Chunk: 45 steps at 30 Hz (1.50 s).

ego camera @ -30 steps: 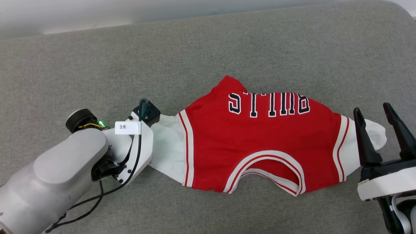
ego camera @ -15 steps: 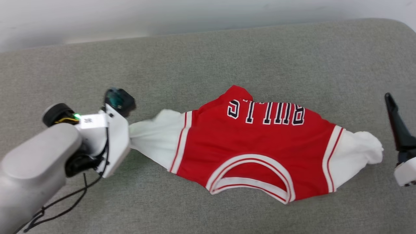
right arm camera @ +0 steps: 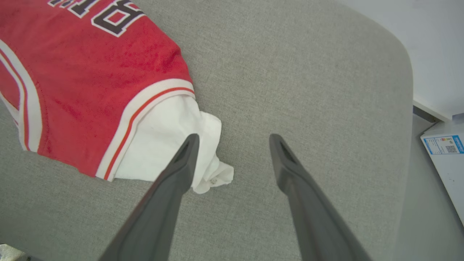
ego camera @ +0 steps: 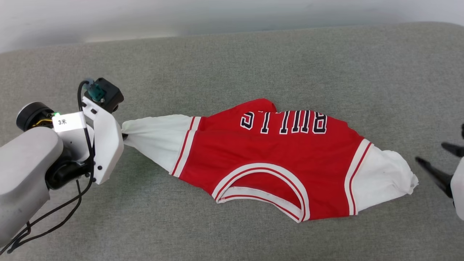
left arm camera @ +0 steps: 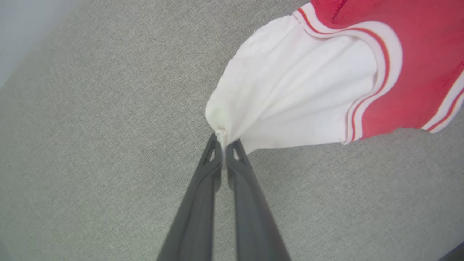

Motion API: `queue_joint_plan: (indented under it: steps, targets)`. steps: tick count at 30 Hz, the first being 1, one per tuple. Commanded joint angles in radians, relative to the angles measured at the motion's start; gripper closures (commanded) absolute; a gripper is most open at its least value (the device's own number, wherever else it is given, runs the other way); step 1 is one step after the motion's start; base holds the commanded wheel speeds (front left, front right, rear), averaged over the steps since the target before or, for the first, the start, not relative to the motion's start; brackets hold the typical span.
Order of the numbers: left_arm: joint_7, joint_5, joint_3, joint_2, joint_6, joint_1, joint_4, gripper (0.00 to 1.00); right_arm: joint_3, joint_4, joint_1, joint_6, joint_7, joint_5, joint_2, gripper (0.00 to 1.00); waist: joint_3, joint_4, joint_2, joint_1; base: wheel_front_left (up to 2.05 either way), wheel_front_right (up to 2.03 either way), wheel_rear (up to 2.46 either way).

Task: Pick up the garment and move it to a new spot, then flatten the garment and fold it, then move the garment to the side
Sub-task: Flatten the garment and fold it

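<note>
Since a second earlier, the garment (ego camera: pixel 275 159) had been drawn out by its left sleeve (ego camera: pixel 156 139), which went from slack to a taut cone pointing to the robot's left. The right gripper had come away from the right sleeve (ego camera: pixel 380 177). The head camera had shifted too, so the cloth's apparent slide was partly the view's.

The garment lay print side up near the middle of the grey cushion (ego camera: pixel 253 65). Its body was still rumpled, with the neck opening (ego camera: pixel 261 185) toward the robot.

The left gripper (left arm camera: pixel 222 139) was pinched shut on the bunched sleeve end. The right gripper (right arm camera: pixel 233 139) stood wide and held nothing, just beside the other sleeve's crumpled end.

To flatten it well, the right gripper probably needed a bite on that free sleeve end. Both arms could then pull apart, low and level, until the red panel lay smooth. Pulling on one side alone would likely just drag the cloth along.

By count there were one garment, two sleeves, two grippers, one BULLS lettering (ego camera: pixel 284 122) and one labelled box (right arm camera: pixel 444 152) beyond the cushion's edge.
</note>
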Motion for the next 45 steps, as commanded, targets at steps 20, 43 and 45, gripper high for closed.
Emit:
queue_joint_plan:
  steps: [20,43,45]
  targets:
    - [-0.019,0.041,0.013,-0.018,0.016,-0.075,-0.057,1.0,0.444,0.373,-0.252,0.0,0.117,0.131,0.059,0.0,0.125,0.029,0.0,0.0,0.0,0.0,0.0]
    - [-0.202,0.041,0.093,0.013,0.026,-0.08,-0.196,1.0,0.38,0.189,-0.352,-0.001,-0.223,0.276,-0.151,1.0,-0.095,0.009,0.0,0.0,0.0,0.0,0.0]
    - [-0.216,0.046,0.107,0.009,0.028,-0.099,-0.214,1.0,0.347,0.166,-0.366,-0.001,-0.217,0.272,-0.156,1.0,-0.104,0.009,0.0,0.0,0.0,0.0,0.0]
